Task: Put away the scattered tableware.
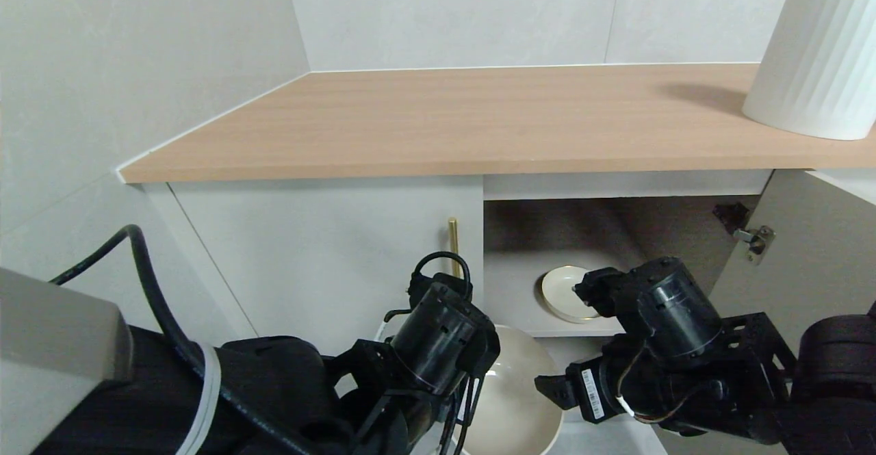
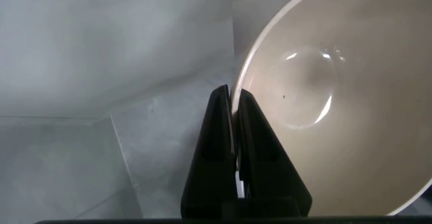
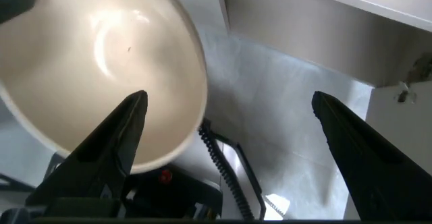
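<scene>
Left gripper: fingers pressed together on the rim of the cream bowl, one finger inside, one outside. The bowl sits low in front of the cabinet, below the front edge of the shelf, roughly where the closed left door meets the open compartment. Its inside faces up. A brass handle runs along that door's right edge, just above the left wrist.

On the shelf, near its front edge: a small plate with a gold rim, lying flat.

Right gripper: fingers spread wide, the bowl's right rim between them. Can't tell whether one finger touches it.

The right door is swung open, with its hinge showing. On the countertop above, at the right end, stands a white ribbed container.
</scene>
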`<state>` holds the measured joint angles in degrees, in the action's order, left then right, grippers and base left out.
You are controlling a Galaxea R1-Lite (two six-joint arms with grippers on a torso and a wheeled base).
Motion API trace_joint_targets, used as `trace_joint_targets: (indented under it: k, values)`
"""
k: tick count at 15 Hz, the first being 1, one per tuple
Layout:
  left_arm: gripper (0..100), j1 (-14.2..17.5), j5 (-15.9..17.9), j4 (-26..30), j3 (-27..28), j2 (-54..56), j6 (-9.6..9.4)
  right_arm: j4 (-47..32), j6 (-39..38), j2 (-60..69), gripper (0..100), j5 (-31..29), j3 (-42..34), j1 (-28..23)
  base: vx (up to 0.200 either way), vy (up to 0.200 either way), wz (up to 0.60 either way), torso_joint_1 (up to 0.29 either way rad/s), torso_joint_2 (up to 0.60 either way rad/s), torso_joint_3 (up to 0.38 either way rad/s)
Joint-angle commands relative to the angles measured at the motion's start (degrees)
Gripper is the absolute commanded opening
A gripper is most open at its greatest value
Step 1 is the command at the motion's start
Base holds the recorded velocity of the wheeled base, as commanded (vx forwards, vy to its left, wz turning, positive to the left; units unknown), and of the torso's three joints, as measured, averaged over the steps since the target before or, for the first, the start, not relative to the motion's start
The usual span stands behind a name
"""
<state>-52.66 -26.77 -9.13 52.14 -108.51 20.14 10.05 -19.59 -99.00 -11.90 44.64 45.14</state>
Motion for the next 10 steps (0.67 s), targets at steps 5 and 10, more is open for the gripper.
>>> trace_joint_targets:
  k: [5,10]
  values:
    - [0,-0.9,-0.1,0.0,-0.4,1.4,0.08,4.2,-0.3,-4.5,100,-0.2,-0.2,-0.3,0.000,0.000,0.00,0.000,0.00,0.000]
    - [0,-0.9,-0.2,0.1,-0.4,1.3,0.60,4.9,-1.0,-5.0,0,-0.1,-0.3,-0.3,0.000,0.000,0.00,0.000,0.00,0.000]
